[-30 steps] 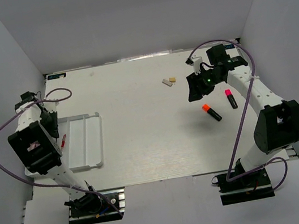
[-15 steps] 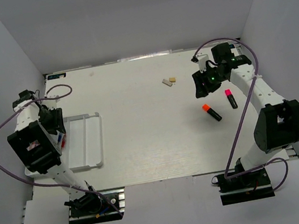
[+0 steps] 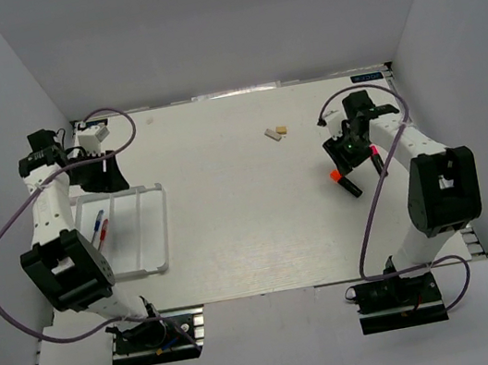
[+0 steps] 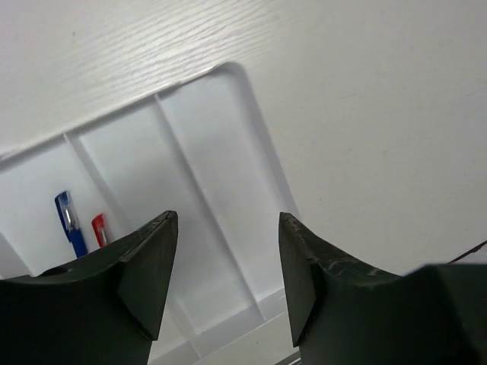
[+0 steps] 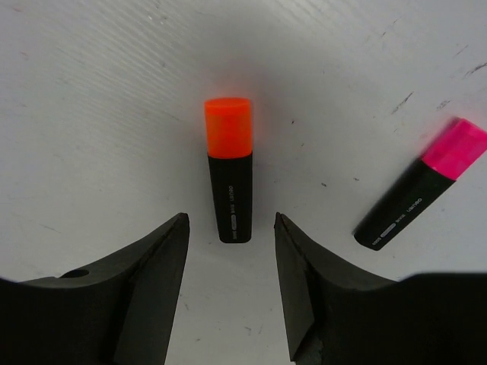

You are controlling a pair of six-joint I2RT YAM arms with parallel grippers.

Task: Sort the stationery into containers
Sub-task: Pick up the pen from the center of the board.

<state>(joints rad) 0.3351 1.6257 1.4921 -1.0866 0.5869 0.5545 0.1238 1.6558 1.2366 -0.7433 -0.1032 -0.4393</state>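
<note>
Black highlighter with orange cap [image 5: 229,171], flat on table [image 3: 233,231], pink-capped highlighter [image 5: 422,186] near, right gripper [image 5: 230,224] above, jaws apart, empty, left gripper [image 4: 227,220] over white tray [image 4: 262,163], jaws apart, blue pen [image 4: 68,224] and red pen [image 4: 99,228] in second compartment from left

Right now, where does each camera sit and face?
Top external: above, behind the robot, looking down on the table; left arm and right arm show.
Left wrist: on the left gripper, facing down at the tray holding blue pen and red pen; open jaws show.
Right wrist: on the right gripper, facing down at the orange-capped highlighter and pink-capped highlighter; open jaws show.
Shared: top and right wrist show both highlighters; top and left wrist, the tray.
</note>
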